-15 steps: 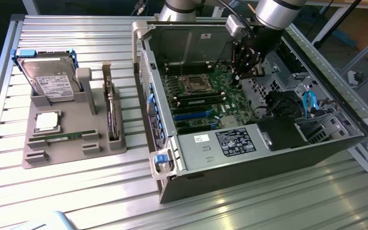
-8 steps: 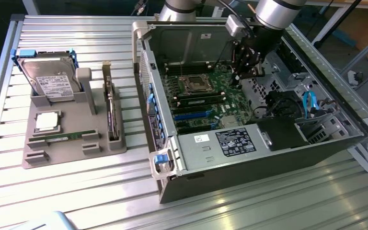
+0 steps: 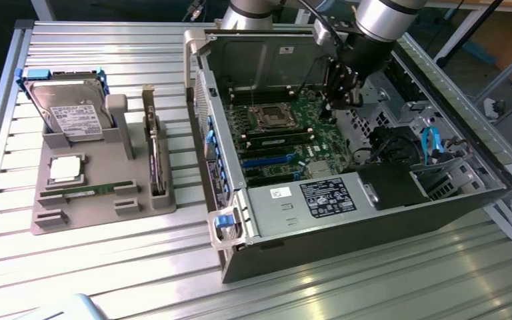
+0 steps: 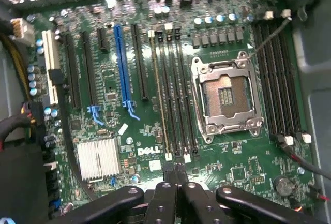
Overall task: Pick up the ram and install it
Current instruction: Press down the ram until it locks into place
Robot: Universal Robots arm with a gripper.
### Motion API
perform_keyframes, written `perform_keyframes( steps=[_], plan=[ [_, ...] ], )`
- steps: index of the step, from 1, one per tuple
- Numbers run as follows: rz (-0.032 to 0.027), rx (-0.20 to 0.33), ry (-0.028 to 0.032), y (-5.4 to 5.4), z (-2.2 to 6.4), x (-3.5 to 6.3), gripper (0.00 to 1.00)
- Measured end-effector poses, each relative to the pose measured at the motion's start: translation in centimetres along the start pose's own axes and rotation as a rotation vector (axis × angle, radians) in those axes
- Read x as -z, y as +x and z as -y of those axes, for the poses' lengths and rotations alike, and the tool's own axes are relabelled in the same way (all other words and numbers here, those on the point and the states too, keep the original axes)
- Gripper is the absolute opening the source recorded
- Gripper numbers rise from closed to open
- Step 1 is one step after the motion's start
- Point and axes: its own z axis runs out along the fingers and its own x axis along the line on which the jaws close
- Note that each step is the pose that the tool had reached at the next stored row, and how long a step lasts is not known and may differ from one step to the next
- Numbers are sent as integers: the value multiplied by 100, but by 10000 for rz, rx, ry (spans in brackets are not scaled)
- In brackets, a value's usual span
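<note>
- Gripper (image 4: 176,175) is clenched, fingertips pressed together with nothing between them. It hangs just above the green board (image 4: 111,87) inside the open computer case (image 3: 327,220).
- A ram (image 3: 87,191), a thin green stick, lies flat in the grey holder (image 3: 87,210) on the surface (image 3: 105,267), at the exterior view's left. It is well apart from the gripper (image 3: 341,100) and untouched.
- On the same holder are a hard drive (image 3: 69,110), stood at the far end, and a square silver chip (image 3: 67,170) between the drive and the ram.
- In the wrist view, the bank of memory slots (image 4: 176,94) runs away from the fingertips. One slot carries a thin olive strip (image 4: 160,94) along its length. It may be a stick seen edge-on, but I cannot tell for sure.
- Judgement: a closed, empty gripper at the near end of the slots reads as work at the slots, not a pick.
- To do it well, line the fingertips over one slot only and come straight down. Any push should be even along the slot, not at a corner.
- Stay off the open processor socket (image 4: 225,97) just beside the slots, since its exposed contacts look fragile. The thin wire crossing near the far slots could also snag.
- Pose: the arm (image 3: 385,20) reaches in from the far side of the case. The wrist points down at the board, over the middle of the case and near its far wall.
</note>
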Motion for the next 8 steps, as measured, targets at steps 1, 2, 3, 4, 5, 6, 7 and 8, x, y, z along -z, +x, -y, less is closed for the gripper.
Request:
perform_keyframes(
  steps=[1, 2, 3, 4, 5, 6, 7, 8],
  plan=[
    [12, -159, -1, 0, 0, 0, 10],
    [34, -474, -4, 0, 0, -1, 10],
    [51, -868, -5, 0, 0, -2, 10],
    [59, -1080, -5, 0, 0, -2, 10],
    [69, -1237, -6, 0, 0, -3, 10],
    [85, -1514, -7, 0, 1, -4, 10],
    [117, -1939, -11, 0, 1, -5, 10],
    [137, -2183, -14, 0, 1, -5, 10]
  ],
)
